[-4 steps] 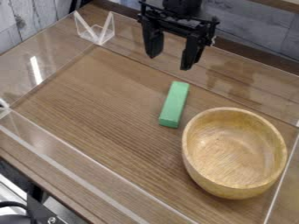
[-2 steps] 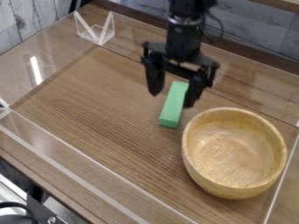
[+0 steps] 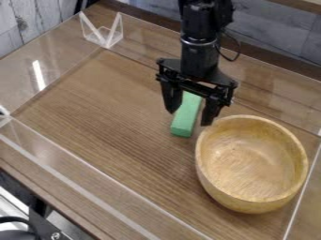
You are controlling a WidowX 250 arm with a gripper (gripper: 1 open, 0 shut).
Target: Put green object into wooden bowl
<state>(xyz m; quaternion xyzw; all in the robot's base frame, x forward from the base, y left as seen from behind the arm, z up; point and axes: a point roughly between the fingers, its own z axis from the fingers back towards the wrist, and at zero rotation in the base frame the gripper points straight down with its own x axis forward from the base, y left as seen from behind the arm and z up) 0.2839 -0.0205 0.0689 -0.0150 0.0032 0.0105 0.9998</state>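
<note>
The green block (image 3: pixel 187 117) lies flat on the wooden table (image 3: pixel 100 112), just up and left of the bowl, its long side running roughly away from the camera with a slight tilt. It is not in the bowl.

The table is a brown wood-grain surface fenced by low clear plastic walls (image 3: pixel 51 155) — the near wall runs across the lower left, and a folded clear piece stands at the far left corner.

The wooden bowl (image 3: pixel 251 162) sits at the lower right, round, shallow and pale tan, with a thick rim; it touches nothing but the table, and its rim is just beside the block's near end.

The black arm (image 3: pixel 204 33) comes straight down from the top of the view. Its gripper (image 3: pixel 192 110) points downward with the jaws spread wide — one finger on each side of the block's far half, straddling it. The fingers have not closed on the block; nothing is held.
</note>
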